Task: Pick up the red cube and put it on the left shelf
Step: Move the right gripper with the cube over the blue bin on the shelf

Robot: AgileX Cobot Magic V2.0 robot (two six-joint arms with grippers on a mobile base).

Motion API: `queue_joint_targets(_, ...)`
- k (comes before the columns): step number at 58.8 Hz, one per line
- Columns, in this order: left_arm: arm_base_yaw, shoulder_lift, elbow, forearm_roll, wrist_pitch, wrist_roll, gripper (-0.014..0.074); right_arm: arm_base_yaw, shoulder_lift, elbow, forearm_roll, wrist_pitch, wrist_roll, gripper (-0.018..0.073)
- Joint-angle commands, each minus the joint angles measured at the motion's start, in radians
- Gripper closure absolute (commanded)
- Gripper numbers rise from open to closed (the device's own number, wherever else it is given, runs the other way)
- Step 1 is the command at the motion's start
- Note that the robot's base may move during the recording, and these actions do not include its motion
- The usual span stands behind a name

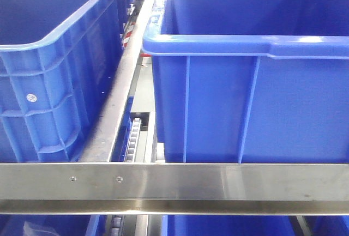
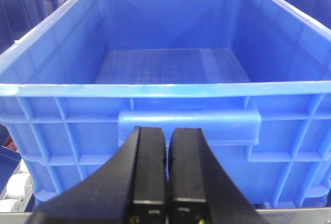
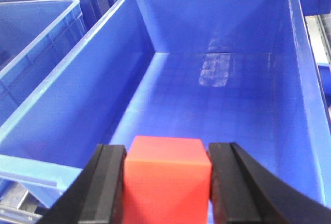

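Observation:
The red cube (image 3: 168, 177) is clamped between the two black fingers of my right gripper (image 3: 166, 151), which is shut on it. It hangs just above the near rim of a large blue crate (image 3: 77, 110) whose inside is bare apart from a pale shiny patch (image 3: 214, 71) on the floor. My left gripper (image 2: 167, 133) is shut with nothing in it, level with the front handle of another blue crate (image 2: 170, 87). In the front view the shelf shows as a stainless rack with a brushed front rail (image 1: 174, 181); neither gripper appears there.
Two blue crates (image 1: 54, 83) (image 1: 245, 105) stand side by side on the rack, with a steel bar and a roller track (image 1: 132, 138) in the gap between them. More blue crates (image 3: 31, 32) lie left of the right gripper's crate, and others sit below the rail (image 1: 229, 226).

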Motion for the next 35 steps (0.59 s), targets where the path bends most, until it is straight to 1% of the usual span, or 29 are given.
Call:
queue_joint_targets(1,-0.004,-0.014,0.023,-0.008,-0.094,-0.001,0.0495,-0.005,0.017,-0.029,-0.009,-0.133,-0.006,0.0494)
queue_joint_targets(12,-0.004,-0.014,0.023,-0.001,-0.094,-0.001,0.0495,-0.005,0.084,-0.029,-0.009,-0.226,-0.006,0.0494)
queue_joint_targets(19,-0.004,-0.014,0.023,-0.001,-0.094,-0.001,0.0495,-0.005,0.197,-0.051,-0.009,-0.299,-0.006,0.0494)
queue_joint_targets(35,-0.004,-0.014,0.023,-0.008,-0.094,-0.001,0.0495,-0.005,0.558,-0.25,-0.009,-0.323,-0.006,0.048)
